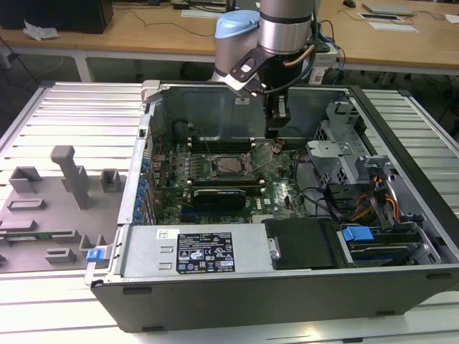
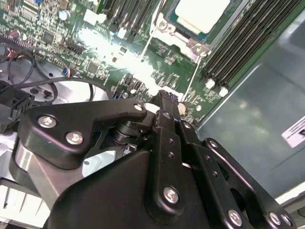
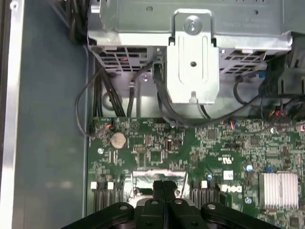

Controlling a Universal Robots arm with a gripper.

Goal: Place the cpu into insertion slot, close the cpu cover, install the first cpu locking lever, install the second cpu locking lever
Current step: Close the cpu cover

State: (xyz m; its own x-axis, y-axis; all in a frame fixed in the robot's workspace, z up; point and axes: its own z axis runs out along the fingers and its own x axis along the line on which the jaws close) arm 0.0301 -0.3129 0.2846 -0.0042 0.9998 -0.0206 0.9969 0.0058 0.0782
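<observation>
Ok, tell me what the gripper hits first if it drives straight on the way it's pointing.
Most likely the green motherboard just beside the insertion slot, not the slot itself. The gripper hangs close to a thin metal rod, so depth leaves that unsure.

The open case [image 1: 401,143] has no lid, so the way in from above is free; its far wall [image 1: 208,107] rises close behind the memory slots [image 1: 215,143]; the insertion slot [image 1: 231,166] lies clear from above, hemmed on its near side by the long black expansion card [image 1: 219,195]; a thin metal rod [image 1: 267,159] slants up at the exterior view's right of it; further right the drive cage [image 1: 333,154] stands tall, with cables [image 1: 337,204] bunched near it; the gripper [image 1: 275,135], fingers pressed together, fills the gap between rod and cage; the power supply box [image 1: 193,251] blocks the near side; in the first wrist view, a bare strip of case floor [image 3: 47,119] runs free beside the board.
</observation>
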